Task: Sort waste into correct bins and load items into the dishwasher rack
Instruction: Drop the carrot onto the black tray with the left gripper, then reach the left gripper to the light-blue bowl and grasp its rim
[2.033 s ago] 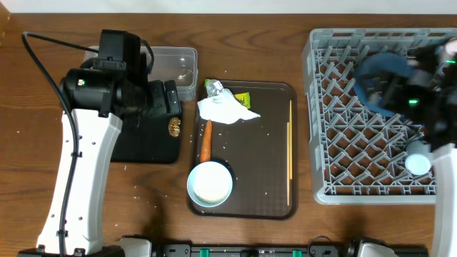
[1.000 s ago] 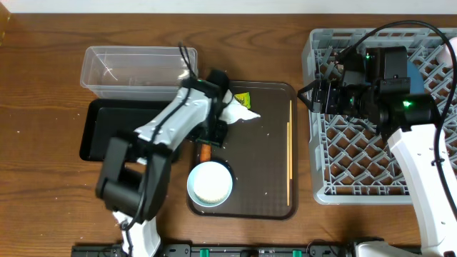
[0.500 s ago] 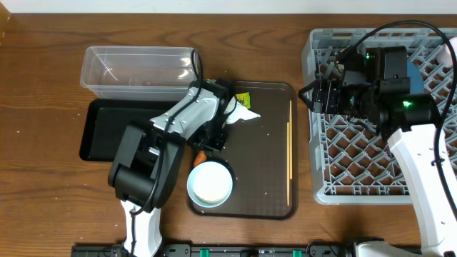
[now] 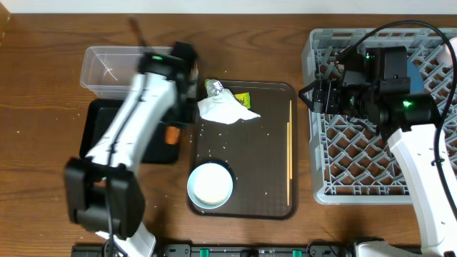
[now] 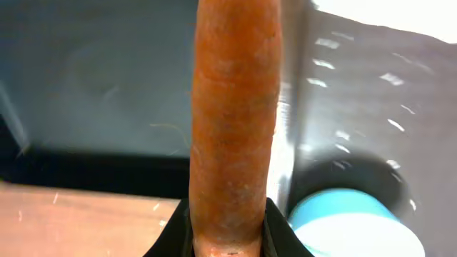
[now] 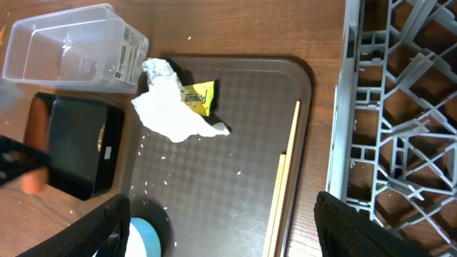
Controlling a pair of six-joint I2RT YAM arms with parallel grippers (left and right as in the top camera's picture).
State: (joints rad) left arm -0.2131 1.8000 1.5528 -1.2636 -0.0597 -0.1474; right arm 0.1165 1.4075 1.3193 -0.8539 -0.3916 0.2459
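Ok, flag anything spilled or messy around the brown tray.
Loose white rice is scattered over the brown serving tray, thickest below the crumpled napkin, with a few specks on the wooden table beside it.

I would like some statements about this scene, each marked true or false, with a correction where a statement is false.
1. The left gripper is shut on the carrot. True.
2. The chopsticks lie in the dishwasher rack. False: they lie on the brown serving tray.
3. The crumpled napkin lies on the serving tray. True.
4. The right gripper grips a cup. False: it is open and empty.
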